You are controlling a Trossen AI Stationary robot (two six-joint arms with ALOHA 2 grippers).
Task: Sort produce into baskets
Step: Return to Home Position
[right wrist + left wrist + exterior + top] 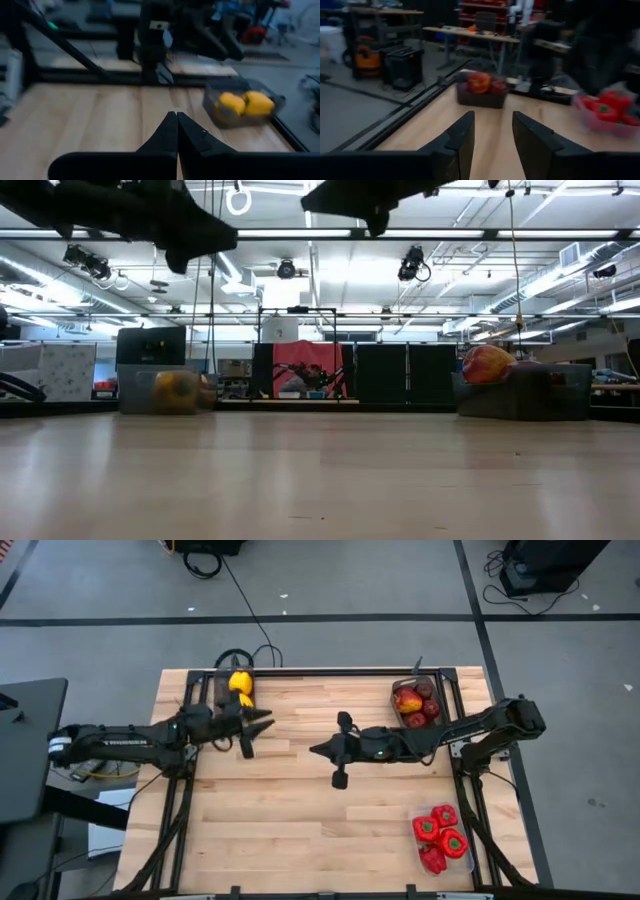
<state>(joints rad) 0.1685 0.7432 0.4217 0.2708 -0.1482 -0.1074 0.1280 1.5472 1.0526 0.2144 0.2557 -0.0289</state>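
Yellow peppers (240,688) lie in a smoky-grey basket (272,100) at the table's far left. Apples (415,700) fill a grey basket (481,98) at the far right. Red peppers (440,837) sit in a clear basket (462,865) at the near right. My left gripper (492,120) hovers open and level above the table, just near of the yellow-pepper basket, with nothing between its fingers. My right gripper (176,117) hangs shut above the table's middle, pointing toward the left edge, and holds nothing.
Bare wooden tabletop (290,820) spreads across the middle and the near left. A black metal frame (470,790) runs along the table's edges. Both arms are raised well above the board, as the low view shows.
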